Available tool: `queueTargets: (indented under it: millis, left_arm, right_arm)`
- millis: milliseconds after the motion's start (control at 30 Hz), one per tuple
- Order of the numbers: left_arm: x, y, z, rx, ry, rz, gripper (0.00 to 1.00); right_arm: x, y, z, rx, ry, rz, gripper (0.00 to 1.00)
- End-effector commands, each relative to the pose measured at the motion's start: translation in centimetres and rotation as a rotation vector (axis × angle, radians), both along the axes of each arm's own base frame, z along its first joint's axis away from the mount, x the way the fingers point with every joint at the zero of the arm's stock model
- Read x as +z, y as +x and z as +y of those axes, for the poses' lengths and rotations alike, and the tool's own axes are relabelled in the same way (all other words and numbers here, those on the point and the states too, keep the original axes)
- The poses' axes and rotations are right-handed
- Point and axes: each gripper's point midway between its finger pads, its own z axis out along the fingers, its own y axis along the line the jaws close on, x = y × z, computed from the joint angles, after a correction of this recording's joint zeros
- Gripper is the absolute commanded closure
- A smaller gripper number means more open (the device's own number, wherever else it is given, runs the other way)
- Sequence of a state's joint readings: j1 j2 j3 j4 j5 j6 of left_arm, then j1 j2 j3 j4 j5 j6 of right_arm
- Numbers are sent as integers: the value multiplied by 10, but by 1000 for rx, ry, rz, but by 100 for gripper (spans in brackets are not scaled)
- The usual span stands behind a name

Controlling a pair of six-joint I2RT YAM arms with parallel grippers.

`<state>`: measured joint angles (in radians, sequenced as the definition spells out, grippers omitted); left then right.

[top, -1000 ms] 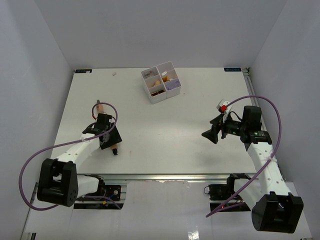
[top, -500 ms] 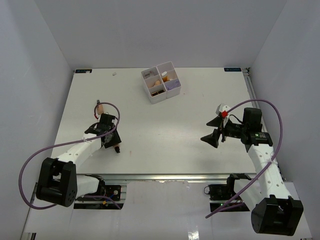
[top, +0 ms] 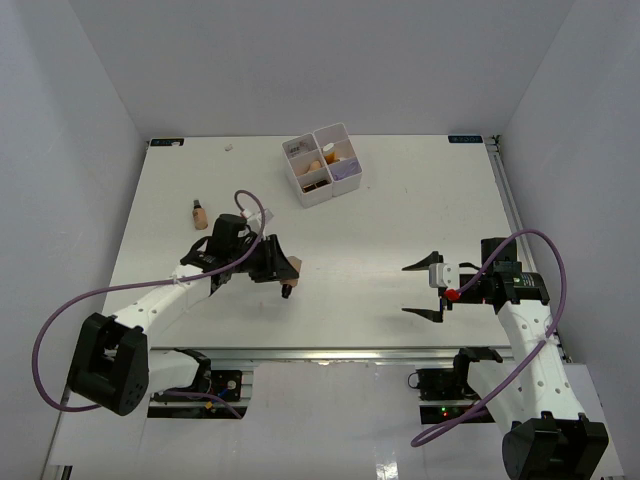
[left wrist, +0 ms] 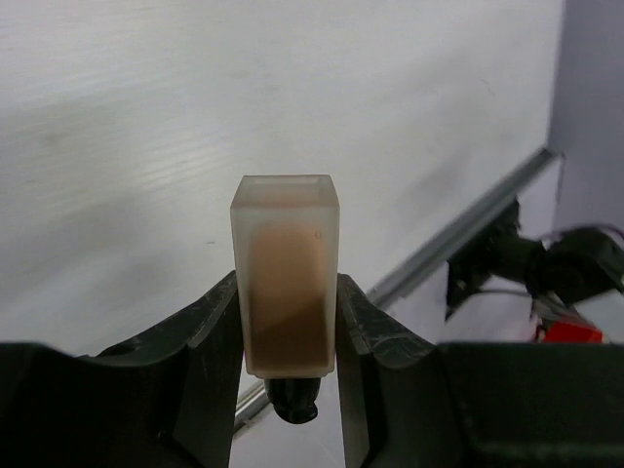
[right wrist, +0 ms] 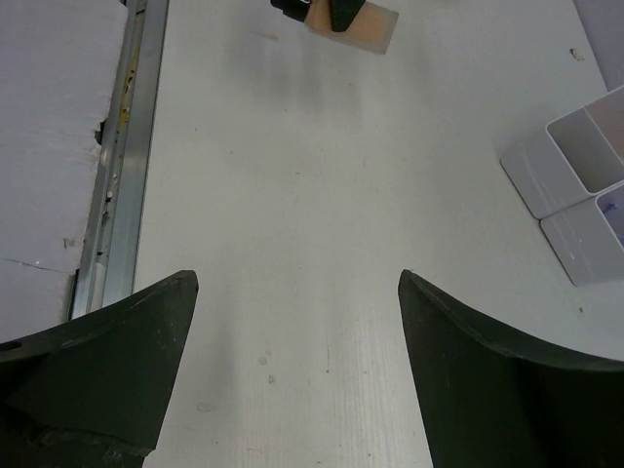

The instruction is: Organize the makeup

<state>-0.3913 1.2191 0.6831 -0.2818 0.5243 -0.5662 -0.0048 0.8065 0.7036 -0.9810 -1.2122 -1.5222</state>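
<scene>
White tabletop under me: my left gripper (left wrist: 286, 297) clamps the tan bottle (left wrist: 286, 244) near the front edge, while my right gripper (top: 424, 290) gapes empty. I should carry the bottle across to my open right gripper and hand it over.
</scene>
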Motion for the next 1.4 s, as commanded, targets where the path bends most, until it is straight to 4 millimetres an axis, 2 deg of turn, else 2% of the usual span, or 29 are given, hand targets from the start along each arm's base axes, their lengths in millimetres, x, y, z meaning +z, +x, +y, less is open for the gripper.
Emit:
queueTargets:
  millis: [0, 100, 167, 233, 300, 333, 400, 433, 500, 533, 733, 900, 1067, 1233, 1367]
  left_arm:
    - [63, -31, -70, -433, -262, -195, 100]
    - [63, -51, -100, -577, -256, -242, 100]
    - [62, -54, -115, -633, -228, -315, 100]
    - [62, -57, -129, -656, -213, -373, 100]
    - [68, -60, -142, -692, -248, -413, 100]
    - [68, -62, -147, -708, -260, -404, 100]
    - [70, -65, -155, -743, -283, -389, 100]
    - [75, -64, -161, -757, -298, -391, 100]
    - [76, -66, -168, -782, -320, -357, 100]
    - [71, -66, -170, -795, -324, -326, 100]
    - [78, -70, -184, -869, -375, -259, 100]
    - [76, -71, -192, -895, -383, -226, 100]
    - [71, -81, -200, -926, -372, -195, 100]
    - [67, -85, -206, -935, -363, -179, 100]
    - [69, -86, -210, -942, -362, -184, 100]
  right_arm:
    - [17, 0, 6, 20, 68, -15, 10]
    - [36, 20, 10, -19, 134, 50, 10]
    - [44, 25, 11, -50, 174, 194, 10]
    - [49, 31, 12, -58, 187, 234, 10]
    - [54, 27, 12, -37, 175, 205, 10]
    - [60, 31, 11, -8, 151, 65, 10]
    - [52, 14, 12, 56, 87, -26, 10]
    - [52, 10, 14, 126, 42, -205, 10]
    - [39, -1, 11, 212, -52, -350, 8]
    - [35, -6, 10, 237, -71, -370, 7]
    - [7, -24, 11, 333, -175, -456, 2]
    - [1, -16, 16, 317, -199, -488, 0]
    - [6, -5, 20, 299, -199, -492, 6]
    - [7, 2, 22, 292, -210, -490, 6]
    - [-2, 3, 23, 310, -240, -467, 14]
